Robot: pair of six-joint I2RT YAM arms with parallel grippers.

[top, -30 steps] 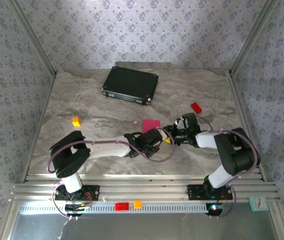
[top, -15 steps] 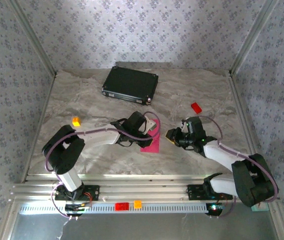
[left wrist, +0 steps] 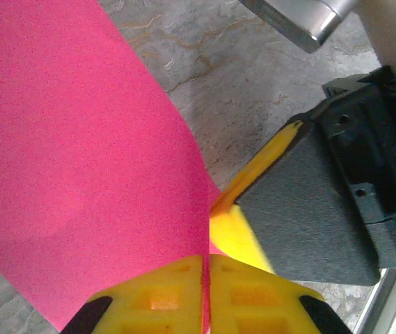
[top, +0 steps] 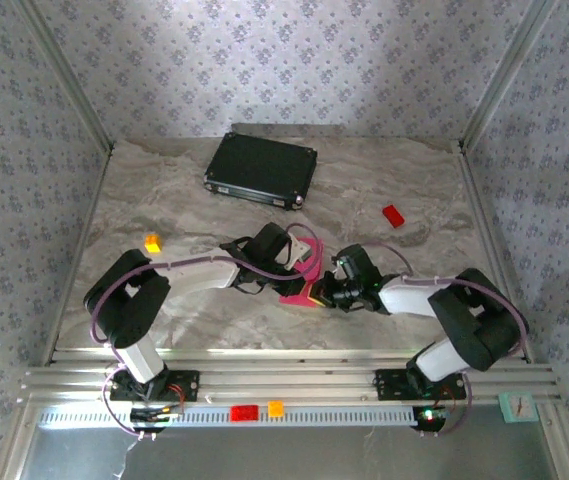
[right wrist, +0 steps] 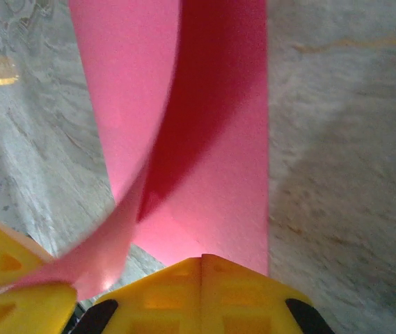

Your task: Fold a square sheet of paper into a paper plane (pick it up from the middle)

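The enclosure walls [top: 284, 60] carry grey-lilac wallpaper with a small repeating floral print. Bare metal posts run up the two far corners. The counter [top: 184, 200] has a grey-beige marbled surface that reaches the walls at the back and on both sides. Aluminium rails [top: 294, 380] cross its near edge, and both arm bases are bolted to them.

A black case [top: 261, 168] lies flat near the far edge, left of centre, well apart from both arms.

The square sheet of paper [top: 292, 294] is at the middle of the counter, between the two wrists. It is magenta-pink. It is not flat: in the right wrist view it curves over itself in a loose fold and casts a shadow on its own lower layer.

The left end effector [left wrist: 204, 261] is closed, with a thin edge of the sheet pinched between its yellow fingertips. The right end effector [right wrist: 202, 261] is also closed, with its fingertips at the lower layer of the sheet. The two end effectors sit just beside each other.

A small red block [top: 393, 215] lies on the right side of the counter, apart from the sheet. A tiny orange cube [top: 152, 242] lies on the left side, near the left arm's elbow.
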